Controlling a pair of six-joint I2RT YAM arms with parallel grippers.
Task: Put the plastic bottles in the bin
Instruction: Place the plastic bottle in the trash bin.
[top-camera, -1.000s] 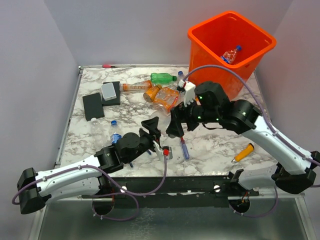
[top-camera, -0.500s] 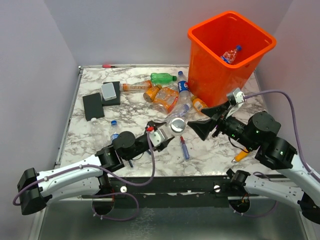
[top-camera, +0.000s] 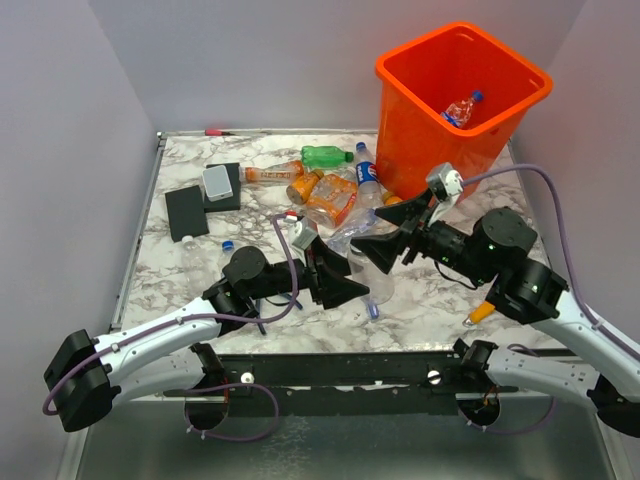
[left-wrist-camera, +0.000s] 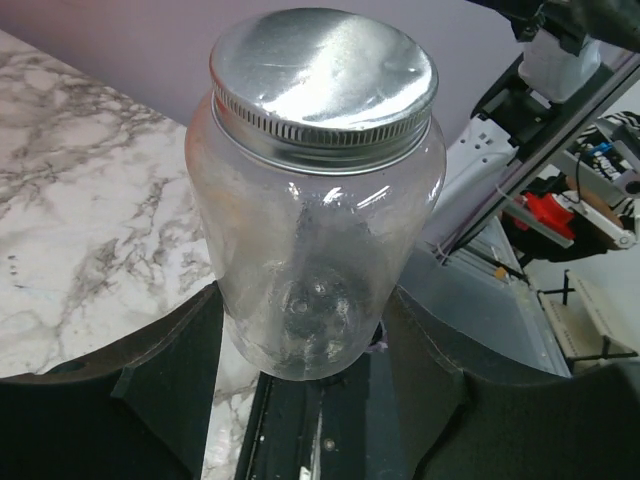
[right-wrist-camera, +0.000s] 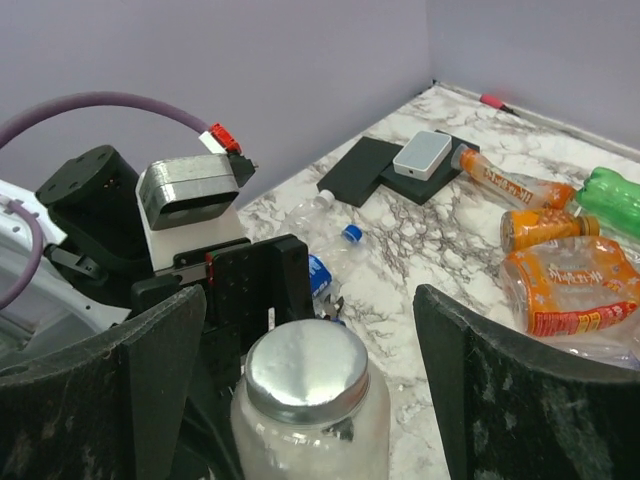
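Observation:
My left gripper (top-camera: 350, 283) (left-wrist-camera: 305, 310) is shut on the base of a clear jar (top-camera: 374, 284) (left-wrist-camera: 320, 200) with a silver screw lid, held above the table's near middle. My right gripper (top-camera: 380, 250) (right-wrist-camera: 310, 300) stands open, with a finger on each side of the jar's lid (right-wrist-camera: 305, 370), not touching it. The orange bin (top-camera: 430, 150) stands at the back right with one clear bottle (top-camera: 462, 108) inside. More plastic bottles lie on the table: a green one (top-camera: 325, 155) (right-wrist-camera: 615, 190), orange ones (top-camera: 328, 196) (right-wrist-camera: 565, 290) and a clear one with a blue cap (top-camera: 228, 262) (right-wrist-camera: 335, 240).
Two black blocks with a grey box (top-camera: 205, 195) (right-wrist-camera: 420, 152) lie at the back left. A blue-and-red screwdriver (top-camera: 371, 303) lies under the grippers and a yellow-orange tool (top-camera: 487, 305) near the right front edge. A pink pen (top-camera: 215, 131) lies along the far edge.
The right arm drew back from over the bottle pile, swung right, then came in toward the jar. The left arm carried the jar rightward and turned its lid toward the right gripper.

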